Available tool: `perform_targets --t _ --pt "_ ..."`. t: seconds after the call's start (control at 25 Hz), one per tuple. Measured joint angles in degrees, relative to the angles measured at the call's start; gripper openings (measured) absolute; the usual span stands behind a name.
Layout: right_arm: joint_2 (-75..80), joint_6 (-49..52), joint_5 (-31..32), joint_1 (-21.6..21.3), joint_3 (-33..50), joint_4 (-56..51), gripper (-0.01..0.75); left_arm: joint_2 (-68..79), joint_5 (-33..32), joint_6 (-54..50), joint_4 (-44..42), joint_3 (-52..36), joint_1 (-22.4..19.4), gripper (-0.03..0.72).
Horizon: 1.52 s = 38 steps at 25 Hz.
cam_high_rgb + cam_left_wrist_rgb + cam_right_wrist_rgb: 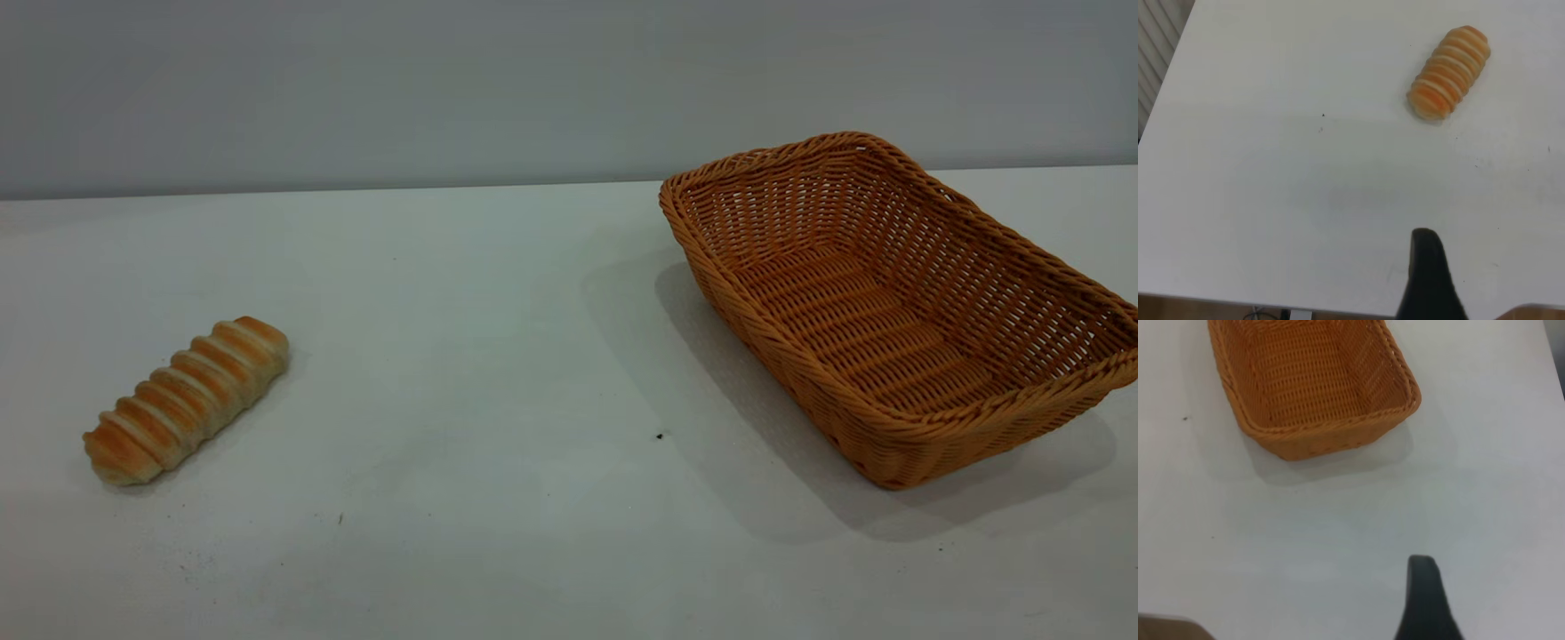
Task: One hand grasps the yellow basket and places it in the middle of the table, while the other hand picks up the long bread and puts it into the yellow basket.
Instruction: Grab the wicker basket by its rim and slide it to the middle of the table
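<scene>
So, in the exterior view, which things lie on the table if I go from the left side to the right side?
long bread → small dark speck near the middle of the table → yellow basket, empty, at the right.

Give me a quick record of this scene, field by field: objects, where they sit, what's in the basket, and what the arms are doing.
bread: long bread lies on the table's left side, untouched
basket: yellow basket stands upright on the right side, not in the middle
basket contents: empty
bread to basket: well apart, bare tabletop between them
left gripper: one black finger shows in the left wrist view, short of the bread, holding nothing
right gripper: one black finger shows in the right wrist view, short of the basket, holding nothing
task progress: neither step begun
</scene>
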<state>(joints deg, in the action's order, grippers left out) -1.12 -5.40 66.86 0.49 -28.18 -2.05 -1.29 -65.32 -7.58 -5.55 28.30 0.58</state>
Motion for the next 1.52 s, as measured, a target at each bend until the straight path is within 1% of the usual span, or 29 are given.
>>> perform_targets --t 1.24,1.52 --pt "0.00 0.00 0.00 0.00 0.00 0.00 0.558 0.00 0.00 0.00 0.00 0.00 0.00 0.555" --pt "0.00 0.00 0.00 0.00 0.00 0.00 0.558 0.00 0.00 0.00 0.08 0.00 2.04 0.555"
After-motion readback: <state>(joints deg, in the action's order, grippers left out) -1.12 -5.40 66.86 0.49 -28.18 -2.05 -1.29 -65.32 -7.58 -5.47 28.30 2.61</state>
